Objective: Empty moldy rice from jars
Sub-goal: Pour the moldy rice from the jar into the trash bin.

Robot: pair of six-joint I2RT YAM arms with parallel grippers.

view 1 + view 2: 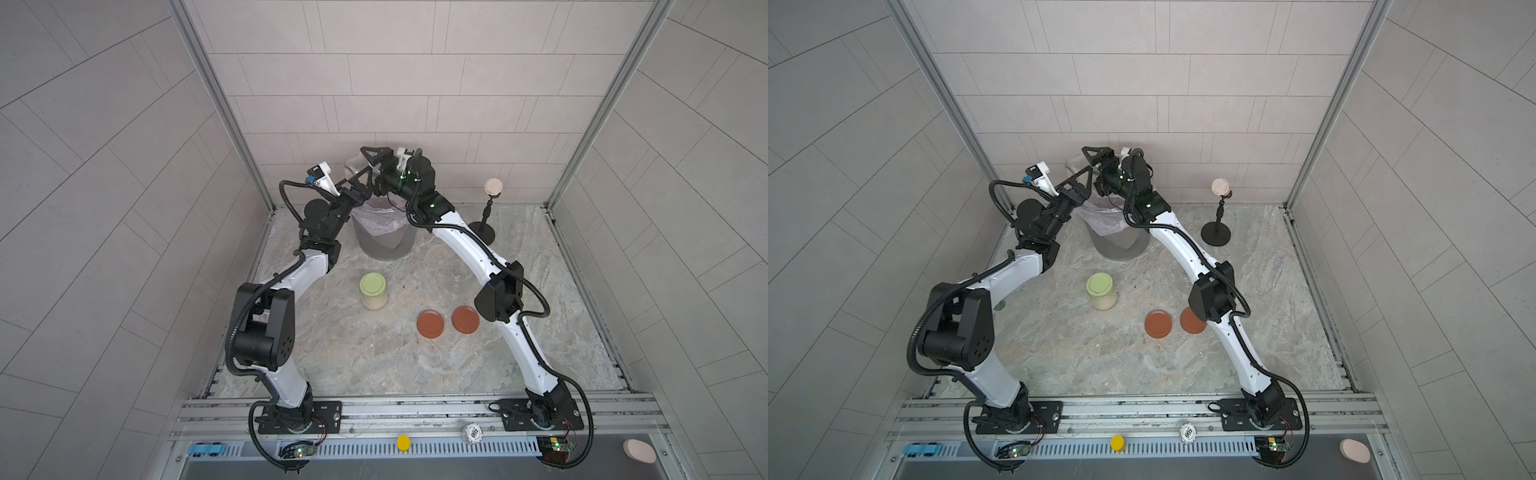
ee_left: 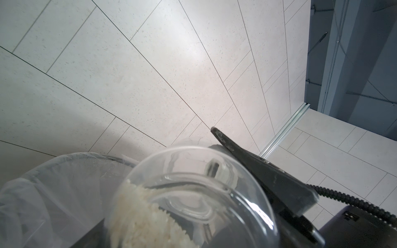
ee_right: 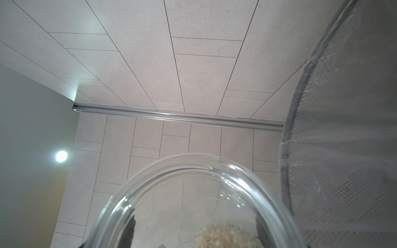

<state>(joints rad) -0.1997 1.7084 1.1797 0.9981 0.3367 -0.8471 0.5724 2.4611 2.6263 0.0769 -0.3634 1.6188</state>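
Note:
An open clear jar [image 1: 353,166] [image 1: 1076,166] hangs tilted above the bin, and my right gripper [image 1: 374,160] is shut on it. In the right wrist view its fingers [image 3: 131,232] show dark through the glass on both sides of the jar [image 3: 193,189]. Moldy rice [image 2: 137,214] [image 3: 225,236] clings inside as an off-white clump. My left gripper [image 1: 359,183] sits just below the jar's base [image 2: 193,197]; its jaws are partly hidden. A pale-green-lidded jar [image 1: 373,291] [image 1: 1101,291] full of rice stands on the table. An empty lidless jar [image 1: 459,276] stands by the right arm.
The grey mesh bin [image 1: 382,245] [image 1: 1121,247] with a clear liner [image 2: 53,182] stands at the back centre, under both grippers. Two rust-red lids [image 1: 431,324] [image 1: 465,320] lie on the marble table. A black stand [image 1: 482,232] topped by a beige ball stands back right.

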